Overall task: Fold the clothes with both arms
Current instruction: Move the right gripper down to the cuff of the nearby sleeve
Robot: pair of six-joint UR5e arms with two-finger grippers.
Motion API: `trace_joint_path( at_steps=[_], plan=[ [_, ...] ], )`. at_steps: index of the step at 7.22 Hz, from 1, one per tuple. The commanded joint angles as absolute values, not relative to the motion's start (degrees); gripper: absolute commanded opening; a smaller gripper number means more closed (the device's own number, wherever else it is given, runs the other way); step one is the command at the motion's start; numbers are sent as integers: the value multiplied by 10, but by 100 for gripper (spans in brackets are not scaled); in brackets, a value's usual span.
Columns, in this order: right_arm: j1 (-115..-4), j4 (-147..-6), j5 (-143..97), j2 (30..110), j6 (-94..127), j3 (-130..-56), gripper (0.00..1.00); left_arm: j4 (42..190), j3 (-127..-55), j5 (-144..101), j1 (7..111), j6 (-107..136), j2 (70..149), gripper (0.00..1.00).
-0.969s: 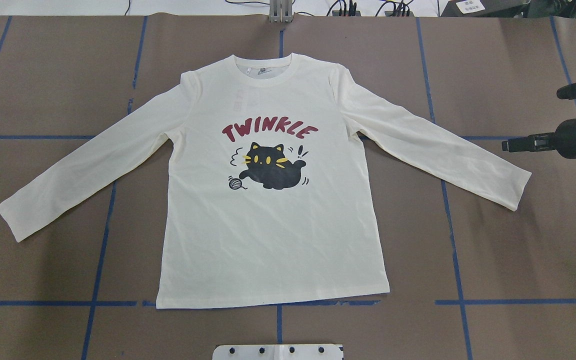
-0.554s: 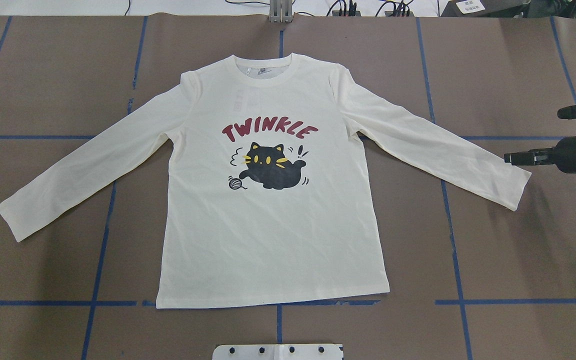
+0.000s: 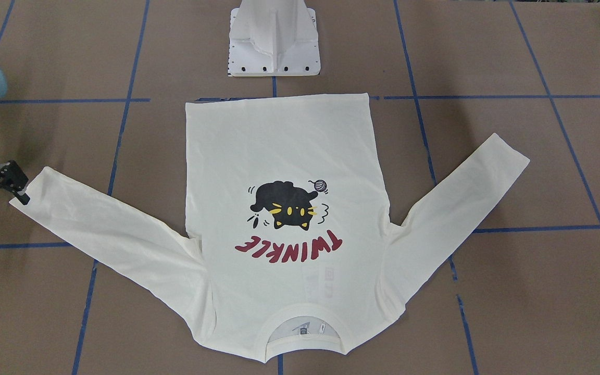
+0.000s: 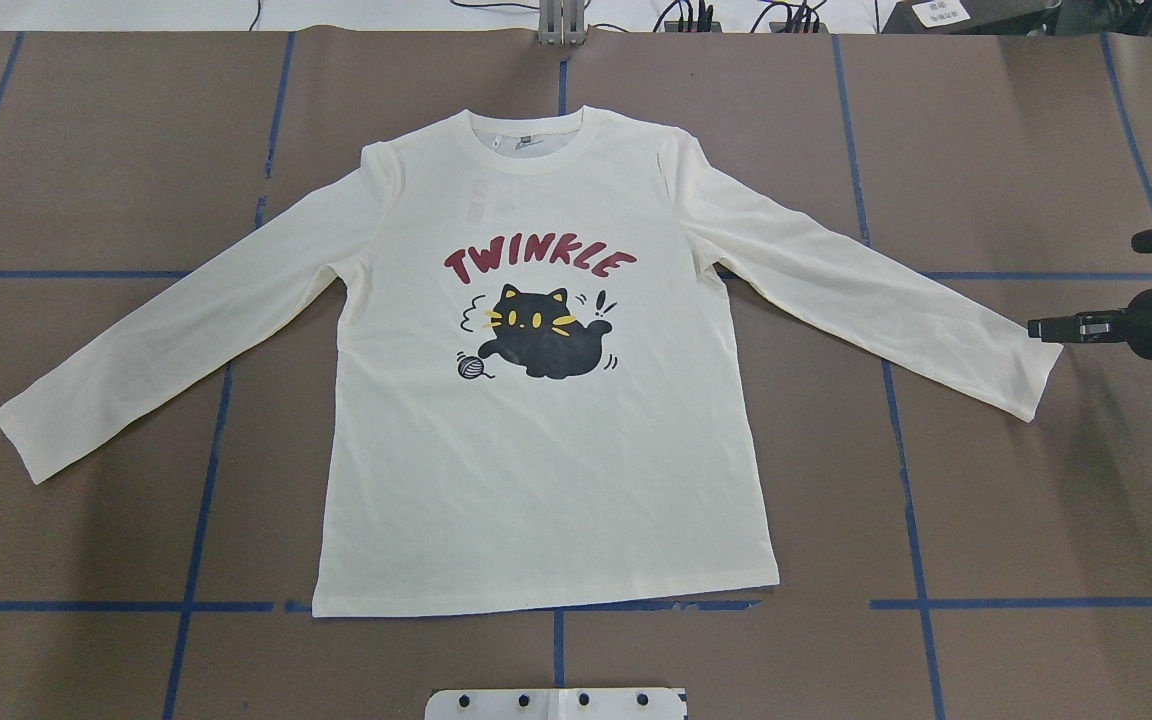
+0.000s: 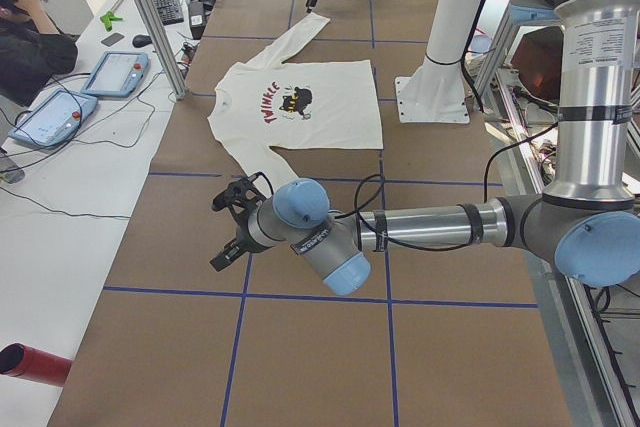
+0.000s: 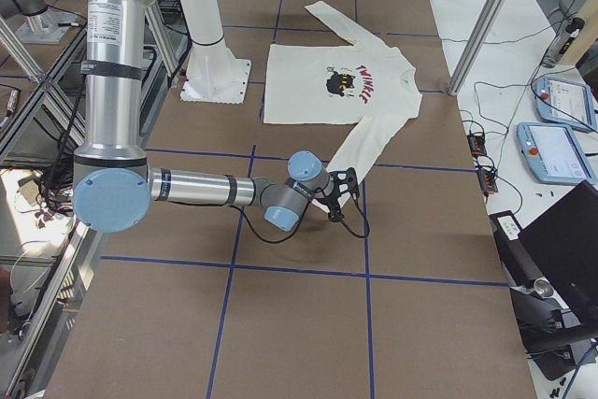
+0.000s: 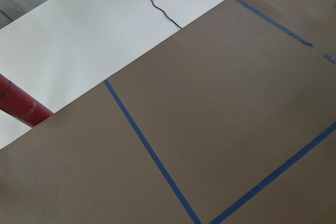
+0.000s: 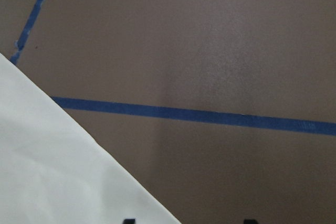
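1. You have the right tool (image 4: 1040, 327) spread open, pointed steeply down at the shirt's (image 4: 546, 470) right cuff.
2. The left tool is empty; you can't tell if it's open or closed.
3. Soft cream shirt lies flat mid-desk (image 4: 86, 150), print up.

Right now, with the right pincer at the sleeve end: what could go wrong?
1. The right pincer stands open at the very corner of the right cuff. In the wrist view, cloth reaches only one of its tips, so closing may catch a sliver or miss.
2. The left pincer hangs over the table, apart from the left cuff. If the right lifts alone, the shirt may drag and skew.
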State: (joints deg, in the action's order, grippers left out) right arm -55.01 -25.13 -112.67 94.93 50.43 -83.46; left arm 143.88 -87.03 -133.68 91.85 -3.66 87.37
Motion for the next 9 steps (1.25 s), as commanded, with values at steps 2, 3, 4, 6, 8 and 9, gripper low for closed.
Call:
trace_joint_path(
  at_steps=[2,3,4,6,8,9],
  plan=[
    [-549,-250,-1128,953,504,-832,67,1439,-871,-1337,918,-36,874,100],
    [-546,-250,-1128,952,504,-832,65,1439,-870,-1337,918,-36,874,100],
    [-544,-250,-1129,952,504,-833,64,1439,-870,-1337,918,-36,874,100],
    [-539,-251,-1128,951,501,-830,63,1439,-870,-1337,918,-36,874,100],
    [-533,-251,-1128,951,497,-830,59,1439,-870,-1337,918,-33,874,100],
    [-533,-251,-1128,952,497,-830,57,1439,-870,-1337,918,-33,874,100]
  ],
)
